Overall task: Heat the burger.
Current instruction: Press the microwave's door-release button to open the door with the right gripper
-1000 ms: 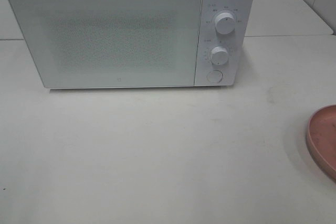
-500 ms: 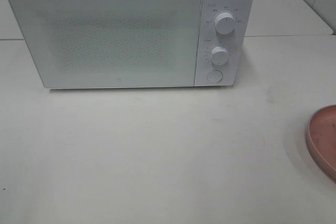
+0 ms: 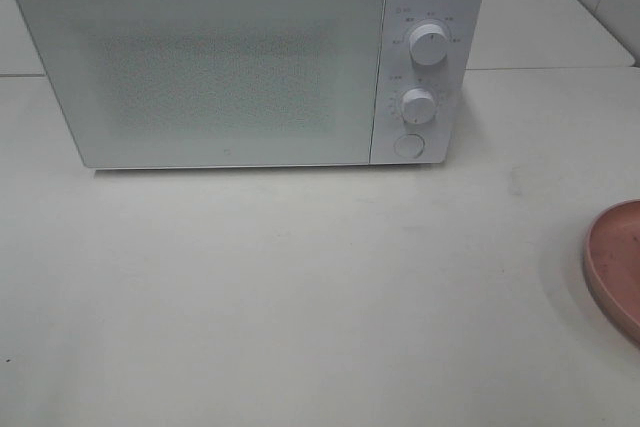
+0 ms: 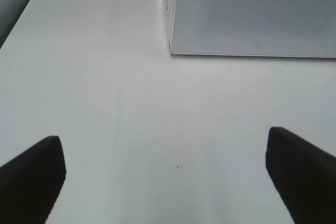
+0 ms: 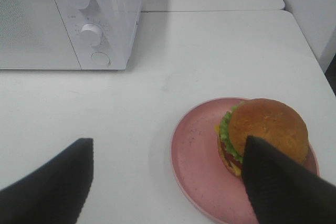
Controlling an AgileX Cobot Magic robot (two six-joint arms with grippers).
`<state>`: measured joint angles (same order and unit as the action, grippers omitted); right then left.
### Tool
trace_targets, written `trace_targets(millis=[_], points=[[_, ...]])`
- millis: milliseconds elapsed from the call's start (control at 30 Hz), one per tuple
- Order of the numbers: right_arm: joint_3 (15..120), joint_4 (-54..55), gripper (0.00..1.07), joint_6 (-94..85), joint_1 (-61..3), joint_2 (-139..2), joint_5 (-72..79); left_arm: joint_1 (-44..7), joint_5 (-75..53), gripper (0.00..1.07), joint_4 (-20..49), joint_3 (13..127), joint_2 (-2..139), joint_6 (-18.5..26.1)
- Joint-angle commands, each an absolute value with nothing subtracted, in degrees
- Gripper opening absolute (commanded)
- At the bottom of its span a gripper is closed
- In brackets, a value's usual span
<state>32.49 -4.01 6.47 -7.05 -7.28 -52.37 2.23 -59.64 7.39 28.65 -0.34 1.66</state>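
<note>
The burger (image 5: pixel 265 129), with a brown domed bun and green and red filling, sits on a round pink plate (image 5: pixel 197 156) in the right wrist view. My right gripper (image 5: pixel 168 182) hovers open above the table just short of the plate, one finger overlapping the burger's edge in the picture. In the high view only the plate's rim (image 3: pixel 612 262) shows at the right edge; the burger and both arms are out of frame. My left gripper (image 4: pixel 165 174) is open over bare table in front of the microwave's left corner.
A white microwave (image 3: pixel 250 57) stands at the back with its door shut, two dials (image 3: pixel 428 44) and a round button (image 3: pixel 407 145) on its right panel. A table seam runs behind it. A wall stands to the right.
</note>
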Motion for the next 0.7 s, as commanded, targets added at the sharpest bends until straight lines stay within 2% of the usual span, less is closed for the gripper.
trace_targets(millis=[33, 700], points=[[32.77, -3.84, 0.75, 6.76, -6.88, -10.26, -49.05, 2.06, -59.19, 0.98, 7.22, 28.42, -1.78, 1.43], [32.77, -3.84, 0.75, 6.70, -6.88, -27.90, -37.36, 2.06, -59.19, 0.98, 7.22, 28.42, -1.78, 1.43]])
